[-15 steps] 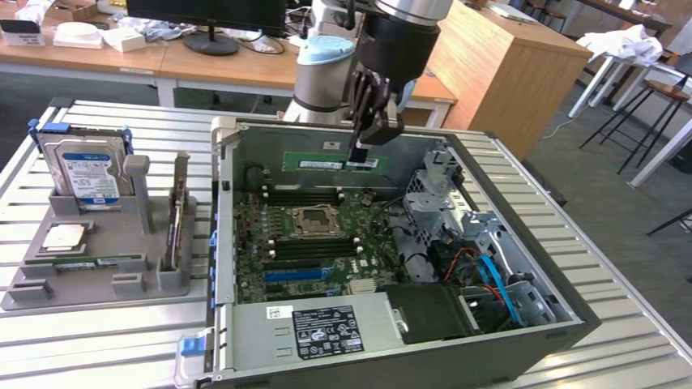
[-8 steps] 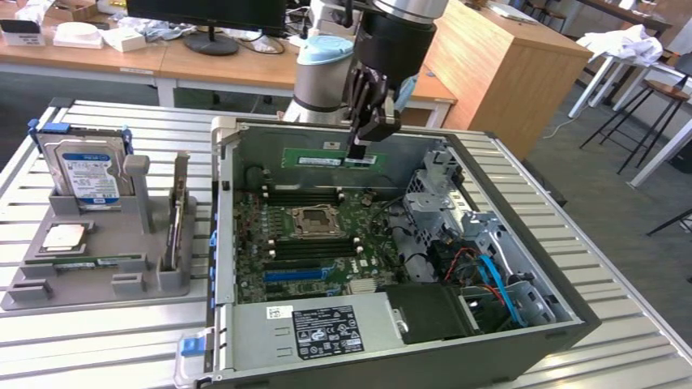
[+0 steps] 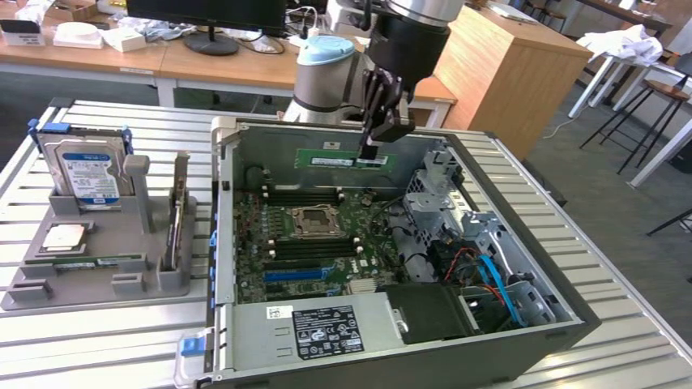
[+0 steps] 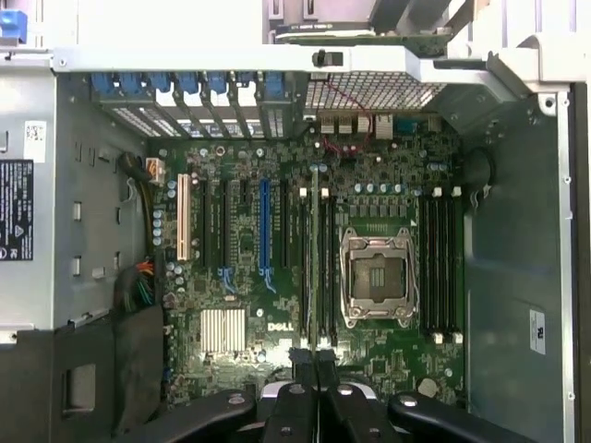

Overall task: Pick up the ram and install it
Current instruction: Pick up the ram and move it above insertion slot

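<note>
1. The claw point(image 3: 371, 149) pinches the ram point(image 3: 330, 159) near one end, its fingers almost together.
2. The ram hangs level above the motherboard point(image 3: 313, 243) inside the open computer case point(image 3: 562, 320).
3. A hard drive point(image 3: 87, 170) stands in a grey holder point(image 3: 97, 271) on the counter point(image 3: 638, 356), at the exterior view's left.

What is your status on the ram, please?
Tool shut on the ram. Ram held level over the open case, above the motherboard, not yet seated. No obstruction seen beneath it.
</note>
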Tool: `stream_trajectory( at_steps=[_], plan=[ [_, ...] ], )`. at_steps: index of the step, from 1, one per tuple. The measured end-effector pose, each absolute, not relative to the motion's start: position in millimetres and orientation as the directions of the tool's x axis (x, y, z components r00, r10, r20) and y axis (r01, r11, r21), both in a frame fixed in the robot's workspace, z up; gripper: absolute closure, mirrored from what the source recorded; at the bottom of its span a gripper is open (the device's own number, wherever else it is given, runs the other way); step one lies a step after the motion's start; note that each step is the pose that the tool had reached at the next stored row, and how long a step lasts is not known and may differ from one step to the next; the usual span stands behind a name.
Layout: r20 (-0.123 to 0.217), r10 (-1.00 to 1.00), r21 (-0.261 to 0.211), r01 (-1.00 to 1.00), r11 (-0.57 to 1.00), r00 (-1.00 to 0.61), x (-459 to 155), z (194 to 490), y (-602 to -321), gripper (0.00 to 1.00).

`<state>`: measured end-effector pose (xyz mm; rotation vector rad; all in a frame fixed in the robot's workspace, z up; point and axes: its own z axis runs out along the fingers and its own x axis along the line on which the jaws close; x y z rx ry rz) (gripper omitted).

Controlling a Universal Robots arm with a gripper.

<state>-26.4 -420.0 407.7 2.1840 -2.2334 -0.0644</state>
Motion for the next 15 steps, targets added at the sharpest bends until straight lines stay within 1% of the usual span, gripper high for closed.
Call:
stream_trajectory(
  at_steps=[9,15],
  plan=[
    [-0.017,-1.000,0.041,-0.999,0.022,-0.023,-26.4,407.2,-409.8,0.89],
    [-0.017,-1.000,0.041,-0.999,0.022,-0.023,-26.3,406.5,-409.4,0.89]
  ],
)
